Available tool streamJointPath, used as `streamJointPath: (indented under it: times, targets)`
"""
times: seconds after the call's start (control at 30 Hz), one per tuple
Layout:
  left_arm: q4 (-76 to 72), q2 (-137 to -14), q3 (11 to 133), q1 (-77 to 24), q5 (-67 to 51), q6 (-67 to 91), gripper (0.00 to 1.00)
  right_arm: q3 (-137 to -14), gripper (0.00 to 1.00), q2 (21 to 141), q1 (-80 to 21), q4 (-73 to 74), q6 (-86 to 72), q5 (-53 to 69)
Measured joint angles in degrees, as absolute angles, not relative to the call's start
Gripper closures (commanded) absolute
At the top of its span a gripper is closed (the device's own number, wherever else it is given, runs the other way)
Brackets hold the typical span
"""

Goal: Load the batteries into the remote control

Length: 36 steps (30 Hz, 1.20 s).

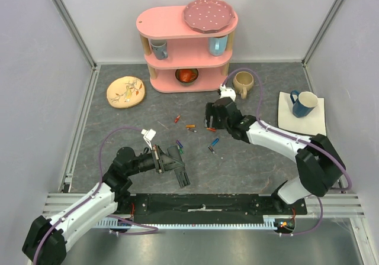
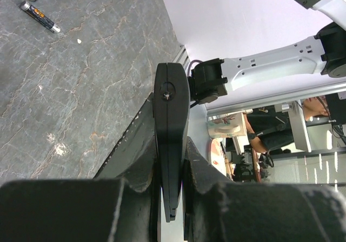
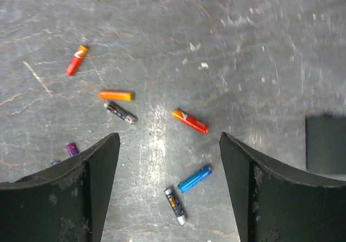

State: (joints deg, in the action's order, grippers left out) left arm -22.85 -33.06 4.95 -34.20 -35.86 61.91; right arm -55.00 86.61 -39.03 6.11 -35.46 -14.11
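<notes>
- Left wrist view showed the left end effector (image 2: pixel 172 169) clamping the remote control (image 2: pixel 171 107) edge-on.
- Right end effector (image 3: pixel 168 145) gaped over scattered batteries (image 3: pixel 189 121).
- Worktop (image 3: pixel 259 47) looked grey, veined.

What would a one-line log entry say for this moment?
left claw: shut on remote control | right claw: open over batteries | batteries: loose on table

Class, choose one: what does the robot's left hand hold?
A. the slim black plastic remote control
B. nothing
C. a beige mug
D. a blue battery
A: the left hand is shut on the slim black plastic remote control, seen clamped edge-on in the left wrist view; the small coloured cylindrical batteries lie loose on the grey table.
</notes>
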Motion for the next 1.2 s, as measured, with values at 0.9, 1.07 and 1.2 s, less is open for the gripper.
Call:
streamJointPath:
  times: [0.9,1.07,1.2]
  targets:
    - [-20.18,-32.45,4.82,-34.20,-34.26,61.87,0.98,-62.94,0.27,104.05,-44.45,13.43,-56.05,-30.44]
    - [-19.77,-32.62,4.82,-34.20,-34.02,61.87,0.98,-63.05,0.27,105.32,-44.45,15.38,-56.47,-31.33]
    - [-19.77,-32.62,4.82,-34.20,-33.98,61.87,0.98,-63.68,0.27,106.37,-44.45,16.14,-56.62,-31.62]
